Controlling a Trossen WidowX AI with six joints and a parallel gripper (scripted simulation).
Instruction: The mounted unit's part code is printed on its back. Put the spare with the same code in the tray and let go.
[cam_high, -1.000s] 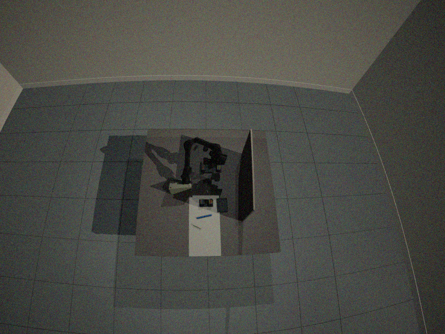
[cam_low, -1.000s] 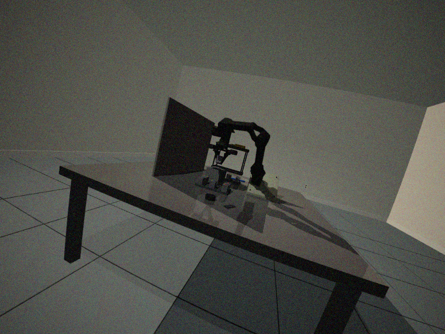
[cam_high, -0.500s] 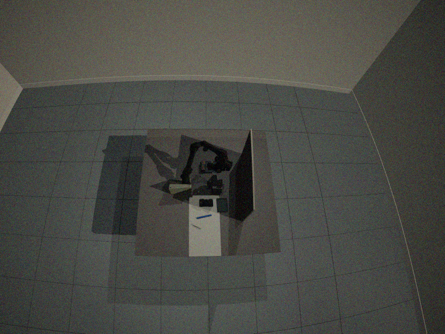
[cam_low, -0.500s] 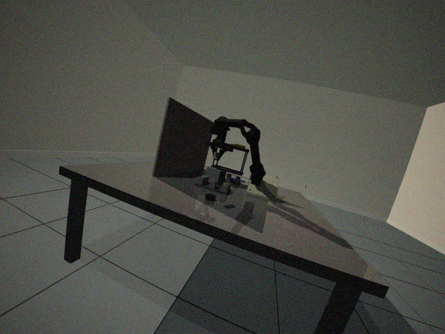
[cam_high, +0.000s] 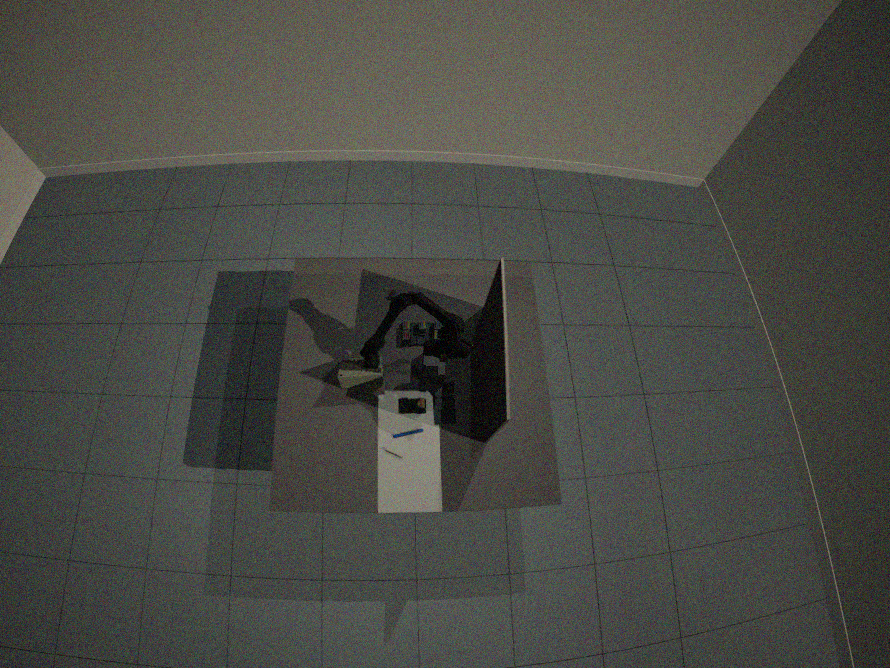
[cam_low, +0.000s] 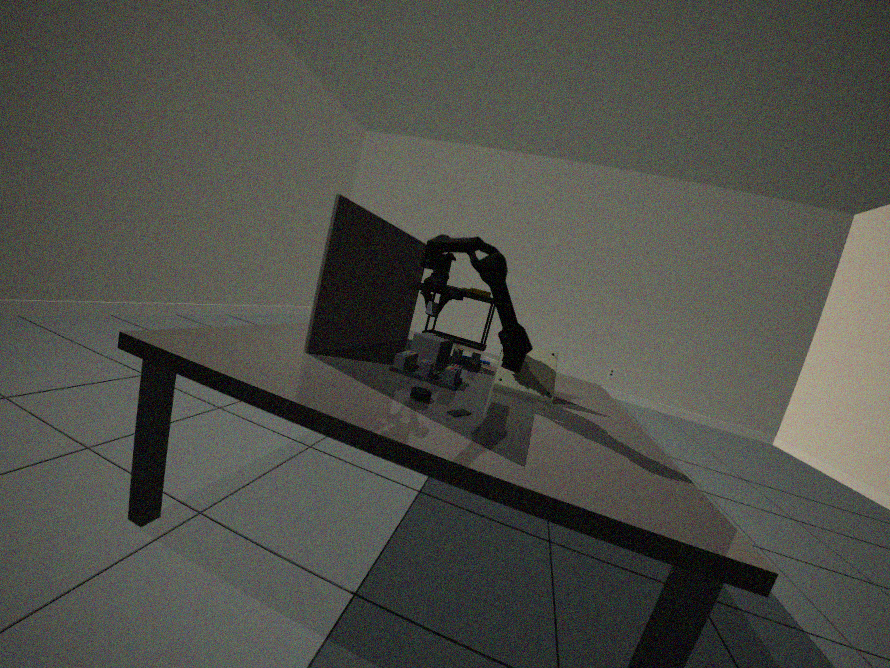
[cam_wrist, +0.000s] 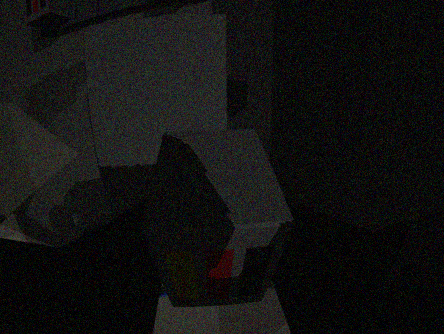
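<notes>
The scene is very dark. My gripper (cam_high: 433, 361) (cam_low: 431, 310) (cam_wrist: 210, 199) is shut on a small spare block (cam_wrist: 223, 264) whose label shows a red stripe beside a yellowish one. It holds the block in the air next to the tall dark panel (cam_high: 491, 345) (cam_low: 363, 287). The other spares (cam_high: 420, 332) (cam_low: 431, 355) stand in a cluster with coloured striped labels. A small dark tray (cam_high: 404, 411) sits at the far end of the white mat (cam_high: 409, 474), a little in front of the gripper. The mounted unit's back is hidden from view.
A blue pen (cam_high: 407, 432) and a thin pale stick (cam_high: 392, 453) lie on the white mat. A black frame stand (cam_low: 467, 316) rises behind the spares. The arm's base (cam_high: 357, 373) (cam_low: 516, 352) sits left of the mat. White blocks (cam_wrist: 160, 85) lie below the gripper.
</notes>
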